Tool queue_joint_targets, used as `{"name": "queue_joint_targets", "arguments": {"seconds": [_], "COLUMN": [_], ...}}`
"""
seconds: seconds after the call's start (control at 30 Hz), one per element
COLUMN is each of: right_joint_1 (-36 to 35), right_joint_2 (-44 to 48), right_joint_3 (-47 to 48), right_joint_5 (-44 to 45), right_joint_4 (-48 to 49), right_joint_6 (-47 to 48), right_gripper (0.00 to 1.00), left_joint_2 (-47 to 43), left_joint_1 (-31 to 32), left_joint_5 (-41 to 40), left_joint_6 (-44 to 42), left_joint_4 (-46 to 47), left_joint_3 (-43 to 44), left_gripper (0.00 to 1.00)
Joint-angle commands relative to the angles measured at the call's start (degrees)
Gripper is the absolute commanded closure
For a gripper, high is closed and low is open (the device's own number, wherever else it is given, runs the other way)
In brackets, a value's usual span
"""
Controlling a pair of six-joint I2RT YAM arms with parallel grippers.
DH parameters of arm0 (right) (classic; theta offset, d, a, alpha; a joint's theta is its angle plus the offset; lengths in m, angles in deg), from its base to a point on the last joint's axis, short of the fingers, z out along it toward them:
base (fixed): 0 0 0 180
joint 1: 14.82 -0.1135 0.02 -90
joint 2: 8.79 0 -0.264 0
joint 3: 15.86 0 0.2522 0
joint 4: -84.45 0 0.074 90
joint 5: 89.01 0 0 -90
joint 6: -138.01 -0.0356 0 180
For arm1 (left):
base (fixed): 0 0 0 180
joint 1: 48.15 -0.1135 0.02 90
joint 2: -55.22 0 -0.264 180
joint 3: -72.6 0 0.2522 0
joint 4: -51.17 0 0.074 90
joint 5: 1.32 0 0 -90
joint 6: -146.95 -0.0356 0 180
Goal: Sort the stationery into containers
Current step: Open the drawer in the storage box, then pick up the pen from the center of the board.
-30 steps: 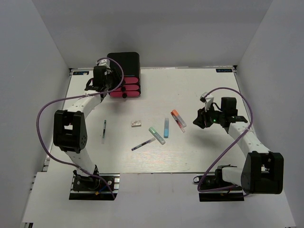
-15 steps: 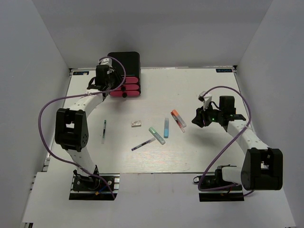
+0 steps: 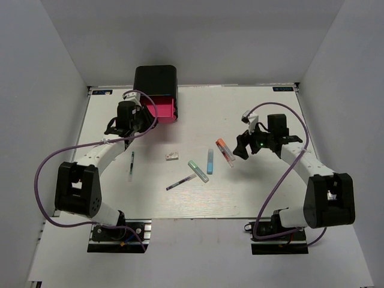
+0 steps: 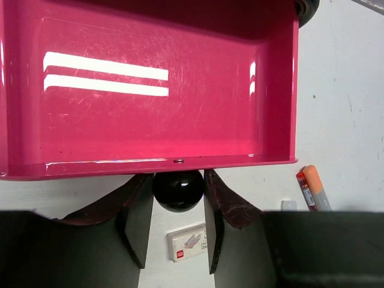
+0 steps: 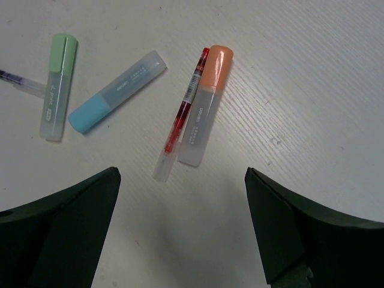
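Note:
A rounded black box (image 3: 155,81) stands at the back left. One pink-red drawer (image 3: 163,109) is pulled out of it and shows empty in the left wrist view (image 4: 150,90). My left gripper (image 3: 146,120) is shut on the drawer's black knob (image 4: 177,190). On the table lie a white eraser (image 3: 173,156), a green marker (image 3: 198,171), a blue marker (image 3: 210,161), an orange-capped marker (image 3: 225,151) and a thin pen (image 3: 181,182). My right gripper (image 3: 240,147) is open and empty, just right of the orange marker (image 5: 207,105) and a red pen (image 5: 183,114).
A second thin dark pen (image 3: 131,165) lies at the left, near the left arm. The eraser (image 4: 189,242) lies just in front of the pulled drawer. The green marker (image 5: 57,86) and blue marker (image 5: 117,91) lie left of the orange one.
My left gripper has drawn a drawer out of the black box toward the front. My right gripper has moved left, closer to the orange marker.

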Motion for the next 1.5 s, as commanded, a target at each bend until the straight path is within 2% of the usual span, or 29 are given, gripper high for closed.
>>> {"name": "queue_joint_targets", "arguments": {"seconds": [0.0,0.07,0.17,0.27,0.33,0.43,0.63,0.83,1.0,1.17,1.27,1.43,1.47], "right_joint_1": [-1.74,-2.71,-3.94,-5.17,-6.40,-8.25,-10.53,-11.94,-12.73,-13.35,-13.78,-14.05,-13.96], "right_joint_2": [-1.41,-2.46,-4.48,-7.11,-9.21,-11.51,-18.54,-22.85,-25.48,-28.21,-28.83,-30.41,-30.33], "right_joint_3": [4.17,4.95,6.45,7.60,8.38,10.40,13.66,15.59,16.65,17.35,17.18,18.32,18.49], "right_joint_5": [3.03,4.09,6.64,9.18,10.94,15.05,18.59,21.40,22.20,26.93,28.08,26.77,25.38], "right_joint_4": [0.40,0.67,0.05,-0.13,0.49,0.23,1.10,1.99,2.51,2.86,2.95,0.51,0.06], "right_joint_6": [-1.92,-2.19,-2.02,-1.75,-1.66,-2.01,-3.60,-4.21,-4.21,-3.86,-2.99,-1.23,-0.70], "right_gripper": [0.10,0.10,0.10,0.10,0.19,0.24,0.33,0.36,0.38,0.46,0.47,0.72,0.84], "left_joint_2": [-1.98,-1.98,-1.98,-1.98,-2.50,-3.21,-8.03,-13.74,-19.80,-25.52,-29.99,-35.89,-36.60], "left_joint_1": [0.05,0.05,0.05,0.05,0.05,0.05,0.05,0.05,0.05,0.05,0.05,0.05,0.05], "left_joint_5": [-0.50,-0.50,-1.03,-1.03,-1.03,-1.03,-1.55,-2.61,-3.84,-6.74,-7.79,-9.20,-9.21], "left_joint_6": [-0.73,-0.73,-0.73,-0.73,-0.73,-0.73,-1.26,-1.26,-1.78,-1.17,0.15,3.31,3.92], "left_joint_4": [0.04,0.04,0.04,-0.57,-0.57,-1.10,-1.71,-3.65,-6.89,-13.30,-15.77,-20.69,-21.31], "left_joint_3": [0.28,0.28,0.81,1.34,1.34,1.34,-1.47,-6.03,-7.36,-10.34,-12.10,-16.06,-17.02], "left_gripper": [0.62,0.42,0.29,0.26,0.22,0.19,0.16,0.10,0.10,0.09,0.09,0.09,0.09]}}
